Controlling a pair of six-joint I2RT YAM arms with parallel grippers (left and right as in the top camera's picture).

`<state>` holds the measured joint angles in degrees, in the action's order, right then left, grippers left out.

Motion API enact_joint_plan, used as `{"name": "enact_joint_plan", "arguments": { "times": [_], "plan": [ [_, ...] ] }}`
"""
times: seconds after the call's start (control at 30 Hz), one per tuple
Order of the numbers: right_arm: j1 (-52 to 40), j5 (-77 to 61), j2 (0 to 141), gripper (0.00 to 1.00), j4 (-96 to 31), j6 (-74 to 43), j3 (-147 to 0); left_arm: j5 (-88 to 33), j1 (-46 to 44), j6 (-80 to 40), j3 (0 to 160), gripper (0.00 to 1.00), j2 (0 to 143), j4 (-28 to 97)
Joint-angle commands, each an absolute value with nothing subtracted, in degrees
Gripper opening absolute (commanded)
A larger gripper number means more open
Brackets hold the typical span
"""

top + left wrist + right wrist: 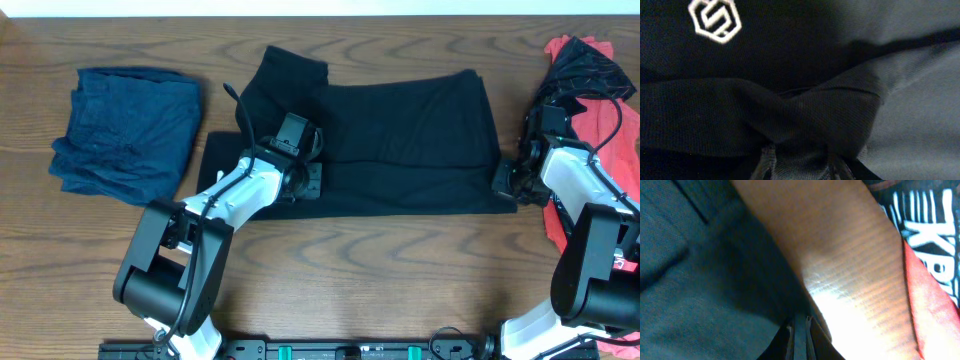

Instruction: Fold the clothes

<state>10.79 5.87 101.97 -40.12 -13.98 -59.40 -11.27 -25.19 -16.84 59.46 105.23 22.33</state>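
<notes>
Because the black garment lies with its long axis running from one gripper to the other, the coming fold looks to turn on which end gets carried across. The left gripper sits well inside the cloth at its own end, with most of the garment stretching away to the far side of its jaws. In its wrist view a bunched ridge of dark fabric gathers straight down into the jaws, which are part open around that fold; a white logo shows ahead of them and off to one side. The right gripper stands at the opposite end, at the garment's outer edge. Its jaws are drawn close together on what appears to be the hem, with cloth spreading to one side of them and bare table to the other, then a red garment beyond that. Each arm is nearer its own end, so I judge that both ends are within reach and that the cloth between the jaws must lift evenly. A folded blue garment lies well apart, to the left of the left jaws.
</notes>
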Motion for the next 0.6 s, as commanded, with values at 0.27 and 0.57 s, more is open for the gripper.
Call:
{"name": "enact_joint_plan", "arguments": {
  "times": [0.27,0.57],
  "plan": [
    [10.6,7.8,102.7,0.10,-45.7,-13.1,-59.2,-14.5,-25.1,-20.6,56.5,0.43,108.7,40.0],
    [10.5,-6.4,101.7,0.17,-39.5,-9.2,-59.7,-14.4,-25.1,-20.7,56.5,0.44,108.7,38.3]
  ]
}}
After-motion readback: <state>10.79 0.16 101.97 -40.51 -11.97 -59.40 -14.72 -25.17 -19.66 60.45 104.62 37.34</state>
